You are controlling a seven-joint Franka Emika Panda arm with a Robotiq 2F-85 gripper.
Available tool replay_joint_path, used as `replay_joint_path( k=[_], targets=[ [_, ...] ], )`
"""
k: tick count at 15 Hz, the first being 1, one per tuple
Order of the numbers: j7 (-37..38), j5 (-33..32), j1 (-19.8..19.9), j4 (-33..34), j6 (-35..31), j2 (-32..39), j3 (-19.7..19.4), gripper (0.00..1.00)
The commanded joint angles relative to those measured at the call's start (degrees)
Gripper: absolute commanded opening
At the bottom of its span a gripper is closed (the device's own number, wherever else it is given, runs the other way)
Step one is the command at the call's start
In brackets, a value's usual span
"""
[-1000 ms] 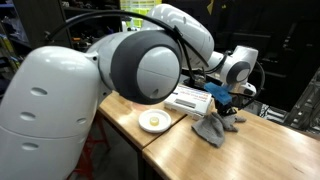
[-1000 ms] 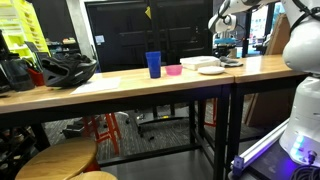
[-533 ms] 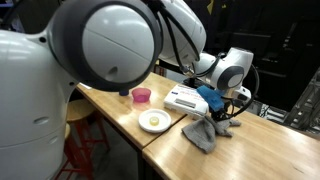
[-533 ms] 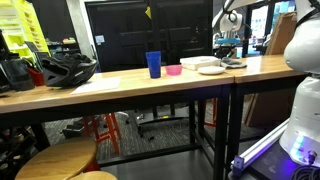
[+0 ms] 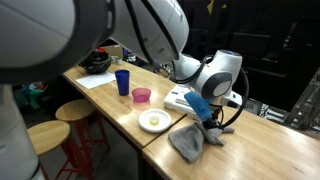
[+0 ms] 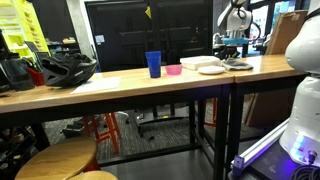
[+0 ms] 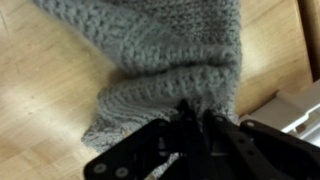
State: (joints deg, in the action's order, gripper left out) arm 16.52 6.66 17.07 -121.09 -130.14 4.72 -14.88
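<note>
In an exterior view the gripper (image 5: 210,121) hangs low over the wooden table (image 5: 262,150), back from its front edge, with its fingers clenched on the upper fold of a grey knitted cloth (image 5: 187,142). The rest of the cloth slumps onto the tabletop toward that edge. Just beside the cloth a white plate (image 5: 153,122) sits at the front edge and holds one small, pale yellow round thing. A white box (image 5: 184,98) lies behind the plate, just beside the gripper. Further along the table are a pink bowl (image 5: 142,95) and a blue cup (image 5: 122,82). A black helmet (image 5: 97,62) rests near the far corner, and two wooden stools (image 5: 72,110) stand beside the table. In the exterior view from the side, the gripper (image 6: 233,57) is small and at the far end of the table (image 6: 120,95). Its grip cannot be read there. In a row toward the camera come the plate (image 6: 210,70), the bowl (image 6: 174,70), the cup (image 6: 153,64) and the helmet (image 6: 65,70). In the wrist view the gripper (image 7: 195,125) pinches a bunched ridge of the cloth (image 7: 170,45). The knit spreads away over the wood of the table (image 7: 40,110), and the white box (image 7: 300,100) shows at one edge.
</note>
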Motion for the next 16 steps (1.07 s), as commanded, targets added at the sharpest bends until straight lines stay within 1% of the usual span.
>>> replay_joint_path(
  k=[1, 4, 9, 12, 16],
  targets=[
    [1.56, -3.41, -1.39, -11.38, -3.64, -6.13, -0.15, 0.02],
    [1.79, -5.1, -1.1, -16.13, -5.36, -9.83, 0.08, 0.02],
    [1.25, -5.75, 0.31, -22.25, -6.35, -15.4, -0.07, 0.02],
    [0.34, -5.07, 1.5, -23.37, -6.03, -16.51, -0.72, 0.02],
    [-1.43, -4.38, 3.3, -22.9, -5.86, -15.93, -2.6, 0.02]
  ],
)
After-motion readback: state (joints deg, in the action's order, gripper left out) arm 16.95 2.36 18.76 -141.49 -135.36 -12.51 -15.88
